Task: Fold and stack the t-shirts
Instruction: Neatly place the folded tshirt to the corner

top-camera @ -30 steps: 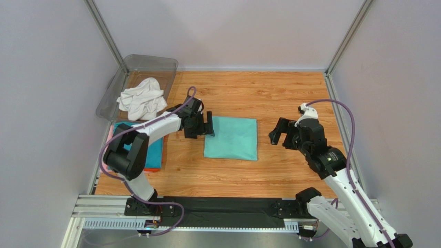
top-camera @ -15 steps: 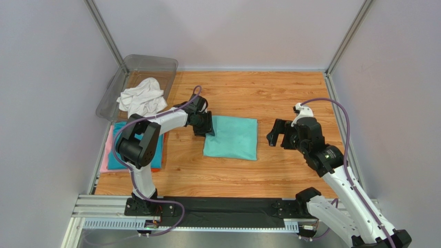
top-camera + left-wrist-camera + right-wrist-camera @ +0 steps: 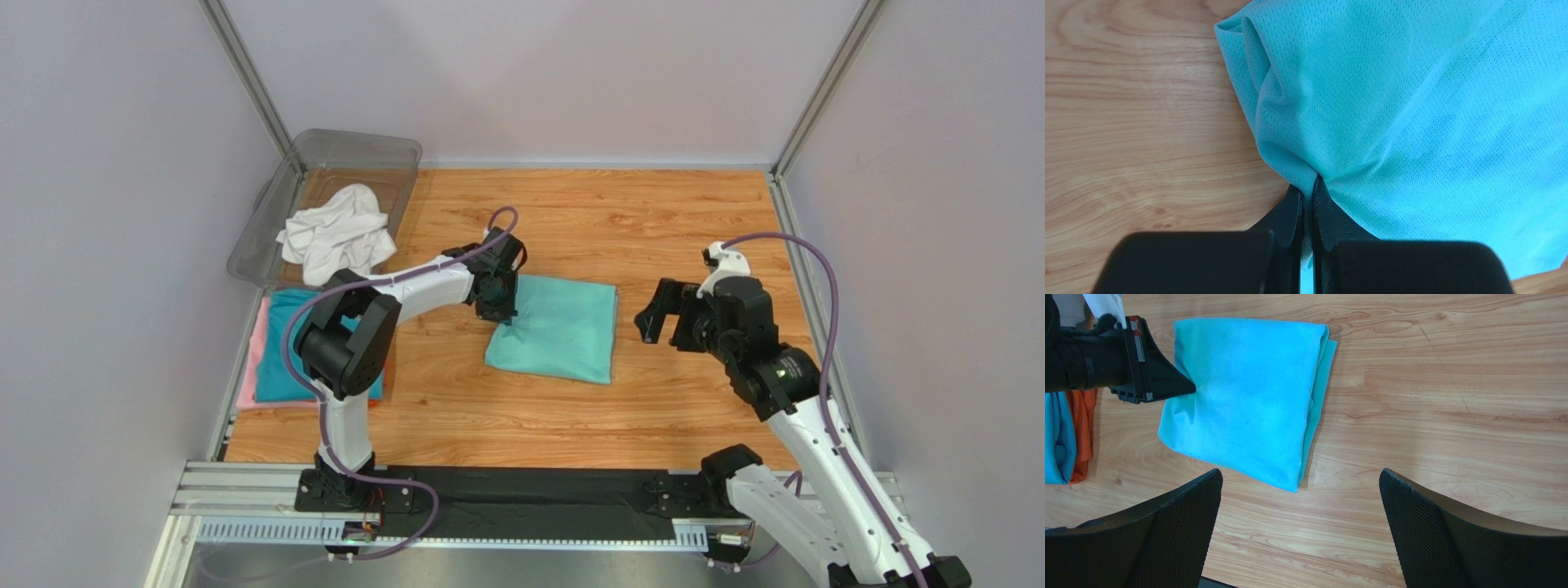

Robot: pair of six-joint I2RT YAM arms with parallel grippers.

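My left pincer [image 3: 1309,184] was clamped on the left edge of the mint-green t-shirt [image 3: 1413,122], its two black fingers pressed together with a fold of the mesh cloth pinched between them. The fabric puckered into creases that ran away from the grip. The rest of the garment lay flat in a folded rectangle near the middle of the wooden surface [image 3: 687,221], slightly askew, its layered edges showing along the side away from the grip.

My right pincer [image 3: 1300,473] hung above the wood just to the right of the shirt, fingers spread wide and holding nothing.

At the left edge of the surface, a folded teal-blue t-shirt [image 3: 285,355] rested on a pink t-shirt [image 3: 249,368]. The edge of an orange t-shirt [image 3: 1083,422] showed beside the teal in the right wrist view. Behind that stack, a white t-shirt [image 3: 334,233] lay crumpled across the near end of the clear bin [image 3: 368,150], which sat in the far left corner, well apart from both pincers.
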